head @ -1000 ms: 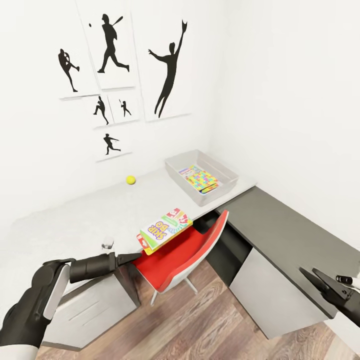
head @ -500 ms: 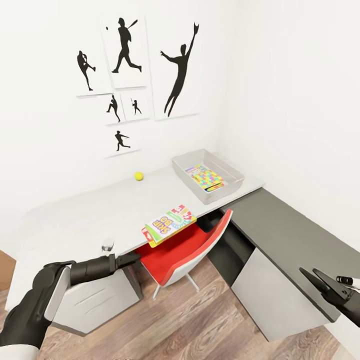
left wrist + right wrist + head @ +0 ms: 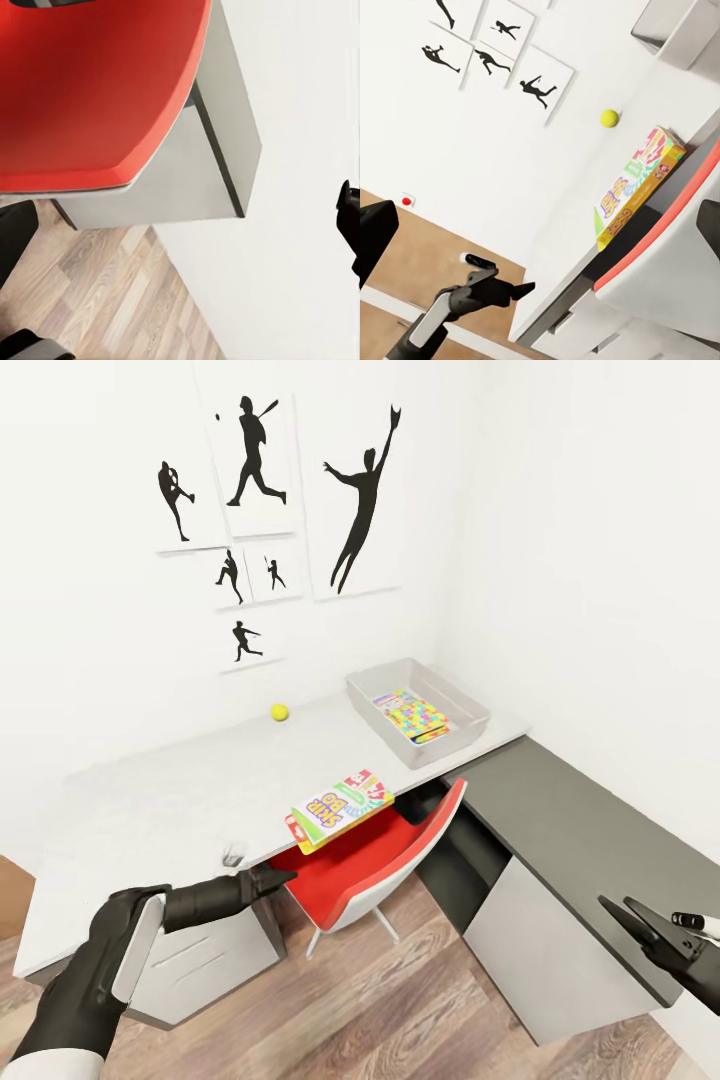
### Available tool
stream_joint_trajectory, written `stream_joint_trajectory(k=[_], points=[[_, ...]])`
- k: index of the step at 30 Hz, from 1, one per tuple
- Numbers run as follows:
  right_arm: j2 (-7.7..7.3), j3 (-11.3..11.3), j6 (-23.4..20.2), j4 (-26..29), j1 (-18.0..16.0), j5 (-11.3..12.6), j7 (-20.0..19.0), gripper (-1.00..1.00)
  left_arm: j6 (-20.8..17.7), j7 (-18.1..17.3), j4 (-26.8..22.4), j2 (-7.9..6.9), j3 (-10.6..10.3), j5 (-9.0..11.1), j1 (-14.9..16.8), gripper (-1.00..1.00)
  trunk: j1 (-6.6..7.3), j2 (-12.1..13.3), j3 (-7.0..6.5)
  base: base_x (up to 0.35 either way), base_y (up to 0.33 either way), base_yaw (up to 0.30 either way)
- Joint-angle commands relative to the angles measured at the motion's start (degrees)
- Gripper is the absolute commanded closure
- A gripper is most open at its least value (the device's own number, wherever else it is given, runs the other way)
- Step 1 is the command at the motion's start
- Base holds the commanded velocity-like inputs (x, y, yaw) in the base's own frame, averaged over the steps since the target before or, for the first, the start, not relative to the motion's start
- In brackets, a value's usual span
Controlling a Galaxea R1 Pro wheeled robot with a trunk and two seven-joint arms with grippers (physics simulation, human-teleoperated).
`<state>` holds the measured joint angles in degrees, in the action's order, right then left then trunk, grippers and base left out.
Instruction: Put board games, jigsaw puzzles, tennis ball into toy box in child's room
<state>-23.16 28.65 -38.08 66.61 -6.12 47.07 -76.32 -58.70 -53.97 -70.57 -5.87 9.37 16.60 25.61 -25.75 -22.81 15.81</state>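
Trouble lies with the board game (image 3: pixel 339 807) — it overhangs the near edge of the surface (image 3: pixel 180 800) above the red chair (image 3: pixel 375 860), so a push from your left pincer (image 3: pixel 272 877) could tip it off. That pincer hangs low beside the drawer unit (image 3: pixel 200 960), tips wide apart and holding nothing. Your right pincer (image 3: pixel 625 913) hovers over the dark counter (image 3: pixel 580 830), empty; whether its jaws are parted I cannot tell. The tennis ball (image 3: pixel 279 712) sits far back, and the toy box (image 3: pixel 470 710) at the right already holds a jigsaw puzzle (image 3: pixel 413 716).
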Motion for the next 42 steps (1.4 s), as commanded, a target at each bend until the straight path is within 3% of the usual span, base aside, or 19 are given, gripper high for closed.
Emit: stream_joint_trajectory(k=[1, 12, 27, 34, 42], points=[[-0.02, 0.00, -0.51, 0.00, -0.04, 0.21, -0.06, -1.00, -0.20, 0.38, -0.01, 0.22, 0.06, -0.12, 0.03, -1.00, -0.03, -0.11, 0.10, 0.000, 0.000, 0.000], [-0.04, 0.01, -0.51, 0.01, -0.04, 0.21, -0.13, -1.00, -0.02, 3.58, 2.28, 1.08, 0.40, -0.07, 0.07, -1.00, -0.03, -0.11, 0.10, 0.000, 0.000, 0.000], [-0.01, 0.01, -0.51, 0.01, -0.04, 0.21, -0.02, -1.00, 0.31, 6.84, 4.17, 1.68, 0.81, 0.01, 0.23, -1.00, -3.33, -6.12, 2.79, 0.000, 0.000, 0.000], [0.03, 0.07, -0.51, 0.00, -0.04, 0.24, 0.13, -1.00, 0.33, 7.66, 4.23, 3.76, 4.73, -0.12, 0.23, -1.00, -4.86, -8.93, 4.05, 0.000, 0.000, 0.000], [0.12, 0.06, -0.51, -0.07, -0.04, 0.43, 0.20, -1.00, 0.36, 7.85, 4.23, 5.13, 6.36, -0.24, 0.23, -1.00, -5.30, -9.73, 4.41, 0.000, 0.000, 0.000]])
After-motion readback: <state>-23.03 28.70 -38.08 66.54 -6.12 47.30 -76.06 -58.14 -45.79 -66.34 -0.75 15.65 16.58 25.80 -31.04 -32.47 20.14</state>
